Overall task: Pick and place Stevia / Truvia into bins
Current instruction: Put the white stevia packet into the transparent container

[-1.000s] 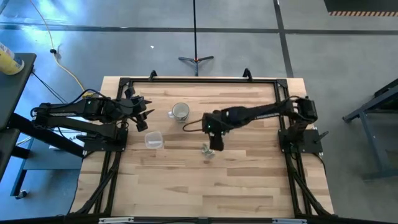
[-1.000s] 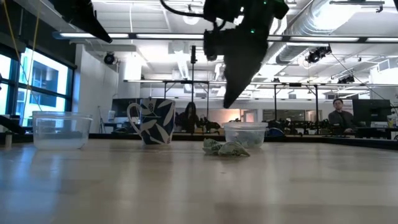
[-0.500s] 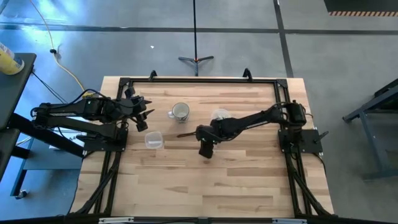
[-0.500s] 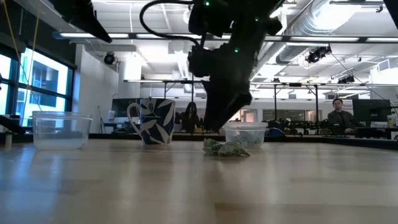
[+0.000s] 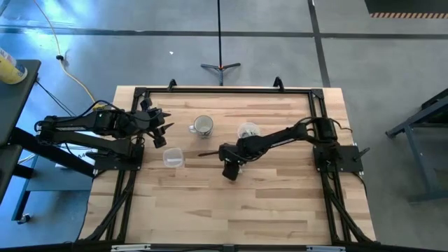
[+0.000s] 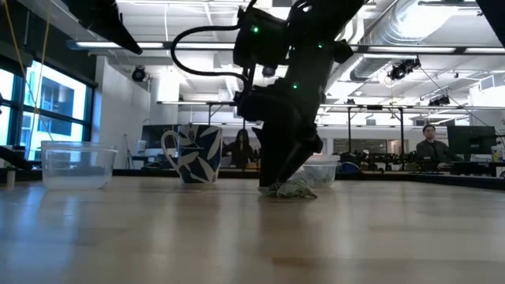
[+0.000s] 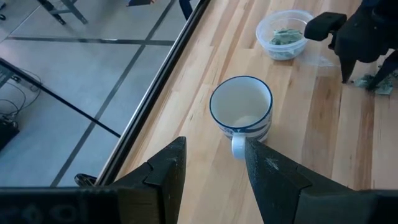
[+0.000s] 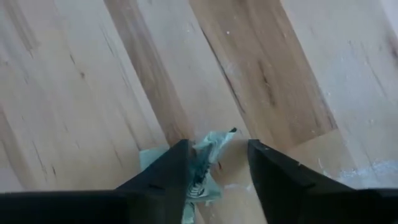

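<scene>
Packets first: the pale green and white Stevia packets (image 8: 198, 167) lie in a small crumpled heap on the wooden counter (image 5: 266, 203), and the right pincer (image 8: 214, 169) is right down over them, near the counter's middle in the high view. The right wrist view tells it best: the two dark fingers (image 8: 163, 171) stand spread, with the top of the heap sitting in the gap between them, one paper corner poking up toward the other finger. Nothing is pinched; the fingers flank the heap, and whether they touch the paper I cannot tell.

From the low camera, the right pincer (image 6: 281, 175) drops almost straight down onto the packets (image 6: 293, 189), which peek out at its 4 o'clock on the counter top. In the high view the arm covers the heap completely.

The clear cup (image 5: 248, 131) sits at about 1 o'clock from the right pincer (image 5: 229, 170), near but apart, and the left wrist view shows green packets already inside it (image 7: 285, 35). The blue-rimmed mug (image 5: 202, 126) stands at about 11 o'clock from the pincer, and the squarish clear tub (image 5: 173, 157) well off at 9 o'clock.

Over at the counter's 9 o'clock edge, the left pincer (image 5: 162, 129) waits above the surface, fingers spread and holding nothing.
</scene>
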Controlling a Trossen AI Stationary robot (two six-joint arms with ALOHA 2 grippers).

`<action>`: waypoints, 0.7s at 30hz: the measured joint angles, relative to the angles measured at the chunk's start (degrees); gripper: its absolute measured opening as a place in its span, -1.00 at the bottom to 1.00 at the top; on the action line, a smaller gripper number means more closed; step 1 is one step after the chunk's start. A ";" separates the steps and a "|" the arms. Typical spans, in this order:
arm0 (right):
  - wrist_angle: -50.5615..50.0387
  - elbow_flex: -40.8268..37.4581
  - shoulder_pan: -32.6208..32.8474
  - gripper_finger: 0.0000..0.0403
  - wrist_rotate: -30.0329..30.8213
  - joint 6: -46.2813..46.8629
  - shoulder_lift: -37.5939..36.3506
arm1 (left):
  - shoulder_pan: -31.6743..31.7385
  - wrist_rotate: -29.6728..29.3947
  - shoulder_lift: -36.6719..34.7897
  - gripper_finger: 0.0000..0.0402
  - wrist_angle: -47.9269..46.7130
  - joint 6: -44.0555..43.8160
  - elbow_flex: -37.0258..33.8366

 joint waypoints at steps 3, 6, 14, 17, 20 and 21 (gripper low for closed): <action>-2.30 0.11 -0.15 -0.43 -1.02 -0.24 0.00 | 0.00 -0.01 0.00 0.00 0.00 0.01 0.00; -4.57 0.30 -0.19 -0.73 -2.02 0.49 0.00 | -0.02 0.02 0.00 0.00 0.00 0.00 0.00; -15.79 13.83 -0.96 -0.92 2.56 -1.07 -1.26 | 0.00 0.02 -0.02 0.00 0.00 0.00 0.00; -21.18 20.53 -1.77 -0.98 9.06 -6.02 -1.49 | -0.01 -0.01 0.00 0.00 0.00 0.00 0.00; -28.92 24.08 -4.39 -0.96 12.60 -9.29 -1.49 | -0.01 0.00 -0.02 0.00 0.00 0.00 0.00; -31.68 24.19 -5.68 -0.95 12.84 -9.67 -1.57 | -0.02 0.00 -0.02 0.00 -0.02 0.00 0.00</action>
